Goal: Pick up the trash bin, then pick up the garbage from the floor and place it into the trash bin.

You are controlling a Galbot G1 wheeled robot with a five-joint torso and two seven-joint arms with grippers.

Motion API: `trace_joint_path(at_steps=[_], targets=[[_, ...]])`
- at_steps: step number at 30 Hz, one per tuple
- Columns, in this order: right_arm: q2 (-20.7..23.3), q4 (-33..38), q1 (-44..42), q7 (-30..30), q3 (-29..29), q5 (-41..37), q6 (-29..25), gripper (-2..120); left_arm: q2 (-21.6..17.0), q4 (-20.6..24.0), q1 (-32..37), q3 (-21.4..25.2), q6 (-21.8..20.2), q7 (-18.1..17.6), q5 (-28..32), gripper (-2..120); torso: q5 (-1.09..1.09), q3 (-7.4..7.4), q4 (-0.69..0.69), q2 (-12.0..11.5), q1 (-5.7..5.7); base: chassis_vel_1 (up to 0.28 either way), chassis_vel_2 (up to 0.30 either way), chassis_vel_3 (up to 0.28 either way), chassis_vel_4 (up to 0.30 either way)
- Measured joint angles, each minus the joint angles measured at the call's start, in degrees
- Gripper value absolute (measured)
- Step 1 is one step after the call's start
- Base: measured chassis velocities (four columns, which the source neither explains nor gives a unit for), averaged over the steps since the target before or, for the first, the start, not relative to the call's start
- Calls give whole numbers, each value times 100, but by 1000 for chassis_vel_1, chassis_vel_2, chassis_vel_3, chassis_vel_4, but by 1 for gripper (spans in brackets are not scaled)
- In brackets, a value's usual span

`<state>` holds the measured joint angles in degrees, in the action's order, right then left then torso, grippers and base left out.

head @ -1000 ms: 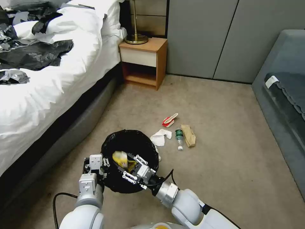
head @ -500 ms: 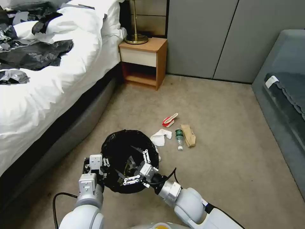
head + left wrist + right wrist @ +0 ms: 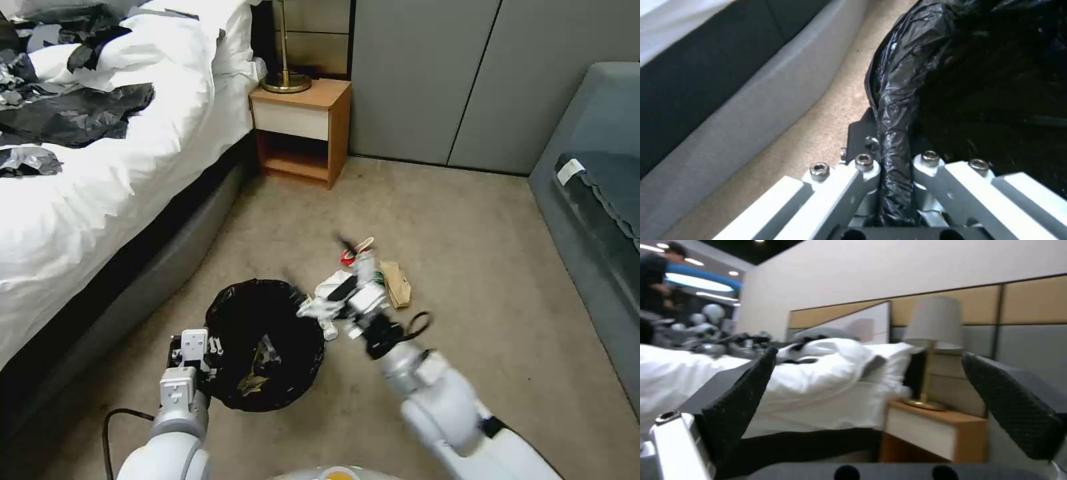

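The trash bin (image 3: 263, 343), lined with a black bag, hangs just above the carpet near the bed. My left gripper (image 3: 193, 350) is shut on its near-left rim; the left wrist view shows the bag-covered rim (image 3: 896, 156) pinched between both fingers. A yellow wrapper (image 3: 257, 377) lies inside the bin. My right gripper (image 3: 323, 270) is open and holds nothing, hovering over the litter past the bin; its pads (image 3: 742, 400) stand wide apart. Beneath it lies the white tissue (image 3: 331, 288), with a red-and-white packet (image 3: 357, 250) and brown paper bag (image 3: 398, 283) beside. The bottle is mostly hidden behind my right wrist.
The bed (image 3: 100, 173) with black plastic sheets (image 3: 73, 113) runs along the left. A wooden nightstand (image 3: 303, 127) with a lamp stands at the back, and a grey sofa (image 3: 593, 187) at the right. Open carpet (image 3: 467, 267) lies between.
My right gripper let the yellow wrapper go into the bin, then swung out and away over the floor litter. The bin shifted slightly toward me and left.
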<state>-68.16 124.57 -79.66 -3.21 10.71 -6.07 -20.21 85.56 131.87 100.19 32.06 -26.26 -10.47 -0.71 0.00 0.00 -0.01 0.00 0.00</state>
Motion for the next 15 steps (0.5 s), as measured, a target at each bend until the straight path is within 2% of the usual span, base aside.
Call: trace_joint_path(at_steps=[9, 15], targets=[[-344, 90, -1068, 183, 896, 99, -395, 100, 21, 107, 11, 183, -3, -24, 113, 1, 0, 0, 1, 0, 0, 0, 0, 0, 0], [-512, -162, -1414, 211, 995, 164, -678, 100, 61, 148, 2, 268, -2, -43, 192, 1, 0, 0, 1, 0, 0, 0, 0, 0, 0]])
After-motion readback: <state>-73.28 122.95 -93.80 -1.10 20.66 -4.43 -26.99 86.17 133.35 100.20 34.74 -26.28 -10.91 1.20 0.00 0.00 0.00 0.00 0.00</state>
